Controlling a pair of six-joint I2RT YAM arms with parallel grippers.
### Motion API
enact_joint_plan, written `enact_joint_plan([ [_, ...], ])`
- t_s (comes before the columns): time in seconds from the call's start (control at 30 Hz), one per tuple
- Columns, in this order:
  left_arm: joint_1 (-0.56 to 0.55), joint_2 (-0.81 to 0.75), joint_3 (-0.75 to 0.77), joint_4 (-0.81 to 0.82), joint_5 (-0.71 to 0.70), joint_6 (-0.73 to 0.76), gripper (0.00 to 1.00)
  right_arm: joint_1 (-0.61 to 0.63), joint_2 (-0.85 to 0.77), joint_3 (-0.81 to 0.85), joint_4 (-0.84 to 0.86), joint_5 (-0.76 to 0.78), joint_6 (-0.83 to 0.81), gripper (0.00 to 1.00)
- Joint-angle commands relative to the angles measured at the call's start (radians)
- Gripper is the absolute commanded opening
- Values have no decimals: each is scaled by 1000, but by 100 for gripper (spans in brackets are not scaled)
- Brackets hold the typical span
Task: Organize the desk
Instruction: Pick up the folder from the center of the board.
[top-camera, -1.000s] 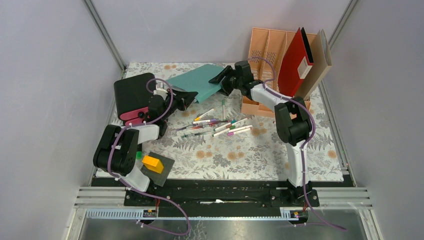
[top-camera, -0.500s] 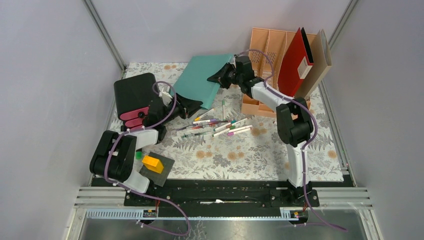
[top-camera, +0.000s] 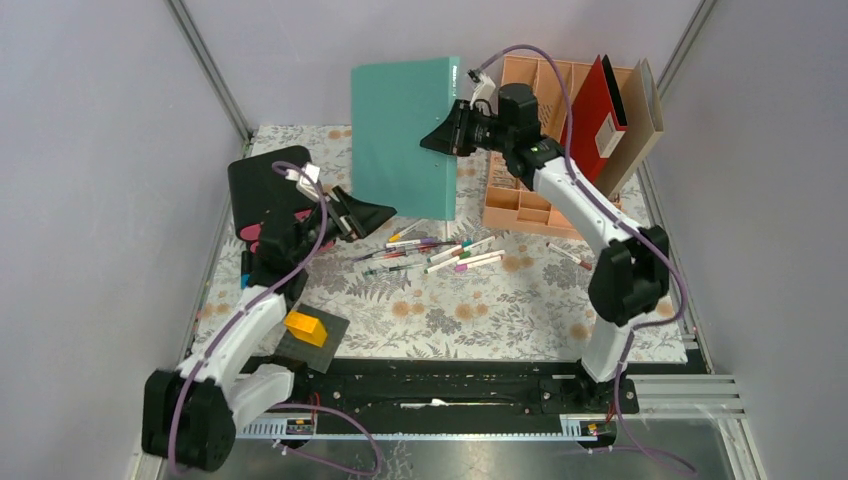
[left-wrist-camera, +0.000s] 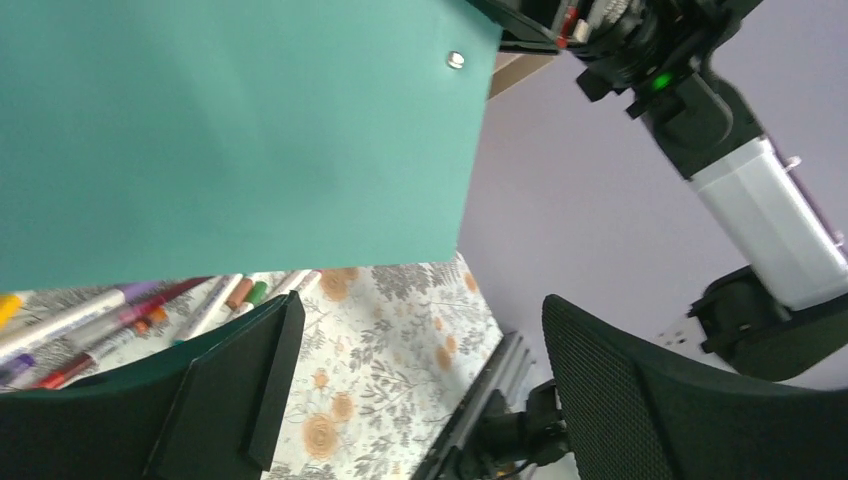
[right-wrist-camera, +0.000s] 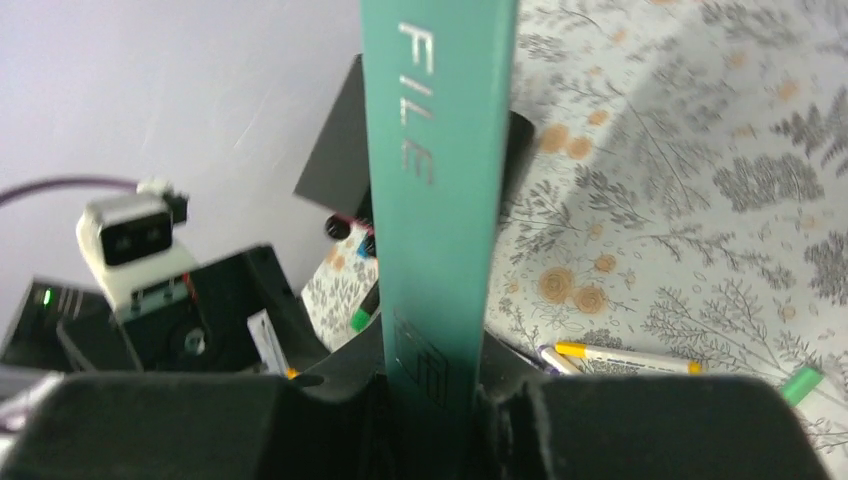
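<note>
A teal file folder (top-camera: 405, 135) hangs upright in the air above the back of the desk (top-camera: 480, 310), a tabletop under a flowered cloth. My right gripper (top-camera: 452, 135) is shut on the folder's right edge. In the right wrist view the folder's spine (right-wrist-camera: 440, 150) runs up from between the pads of that gripper (right-wrist-camera: 432, 385). My left gripper (top-camera: 375, 213) stands open just below the folder's lower left corner and holds nothing. The left wrist view has the folder (left-wrist-camera: 230, 130) above the gripper (left-wrist-camera: 420, 330), apart from it.
Several markers (top-camera: 440, 252) lie scattered mid-desk under the folder. A peach file rack (top-camera: 530, 95) at the back right holds a red folder (top-camera: 585, 120) and a tan one. A black drawer box (top-camera: 265, 190) stands at the left, and a yellow block (top-camera: 305, 326) lies front left.
The right gripper closed on the teal folder and lifted it off the desk to upright. The left gripper let go of the folder's lower edge and opened wide.
</note>
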Motion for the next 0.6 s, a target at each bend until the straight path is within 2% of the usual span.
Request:
enact_joint_plan([
  [0.0, 6, -149, 16, -135, -48, 213, 97, 2, -215, -52, 10, -210, -245, 0],
  [0.23, 7, -360, -92, -24, -13, 242, 99, -28, -455, -221, -106, -440, -471, 0],
  [0.37, 7, -430, -159, 91, 42, 236, 99, -76, -551, -311, -122, -605, -509, 0],
  [0.43, 7, -443, -222, 237, 107, 200, 99, -100, -595, -361, -122, -680, -517, 0],
  [0.57, 6, -383, -332, 689, 215, 8, 99, -132, -677, -449, -124, -782, -541, 0],
])
